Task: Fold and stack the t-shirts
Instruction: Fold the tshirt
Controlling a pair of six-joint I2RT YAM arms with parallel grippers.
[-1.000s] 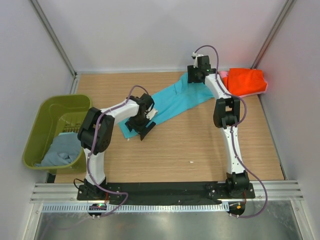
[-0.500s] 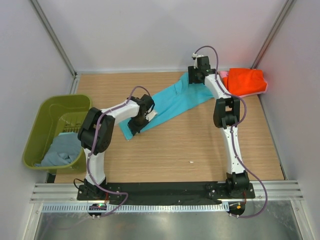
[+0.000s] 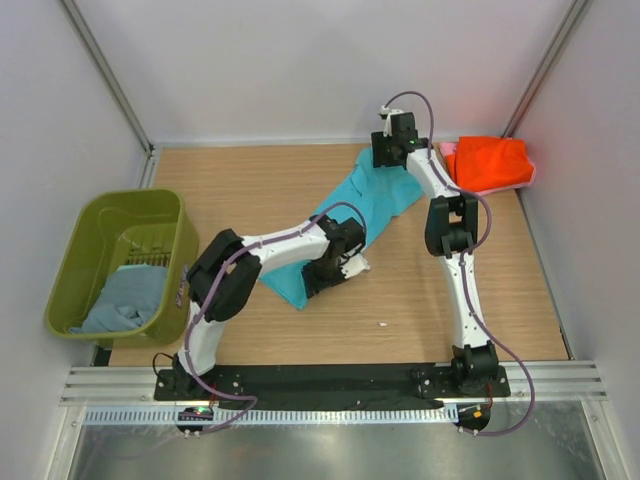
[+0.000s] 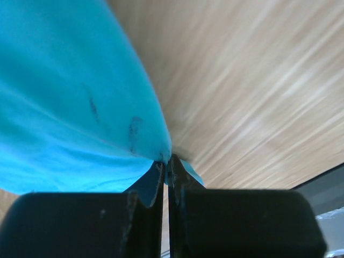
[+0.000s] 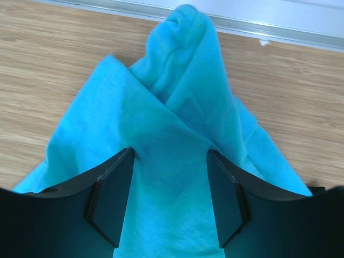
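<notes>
Progress: you are folding turquoise shirt [image 3: 372, 198], left gripper [image 4: 165, 161] pinching it, right gripper [image 5: 169, 196] spread; orange-red shirt [image 3: 490, 162] stacked, grey-blue shirt [image 3: 125, 300] waiting in bin [image 3: 140, 197].

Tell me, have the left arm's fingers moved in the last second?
Yes. The left fingers, clamped on the turquoise t-shirt, slid rightward, farther from the green bin.
</notes>
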